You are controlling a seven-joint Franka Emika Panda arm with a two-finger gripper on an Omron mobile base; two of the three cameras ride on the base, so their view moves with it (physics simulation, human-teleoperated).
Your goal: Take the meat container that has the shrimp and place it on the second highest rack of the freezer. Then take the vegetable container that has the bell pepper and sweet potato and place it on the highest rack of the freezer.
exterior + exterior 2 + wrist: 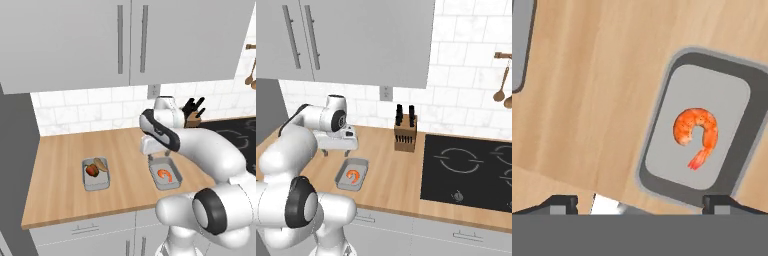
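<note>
Grey meat container [704,135] with the shrimp [696,133] sits on the tabletop [65,155] under wide-open jaws, which should probably straddle its left rim squarely.

Wooden counter [65,170] carries two grey trays, well apart; left tray [96,176] holds a bell pepper [92,170] touching a sweet potato [101,164]; right tray [166,176] holds a shrimp [165,175]; gripper [160,157] hangs open over its left side.
</note>
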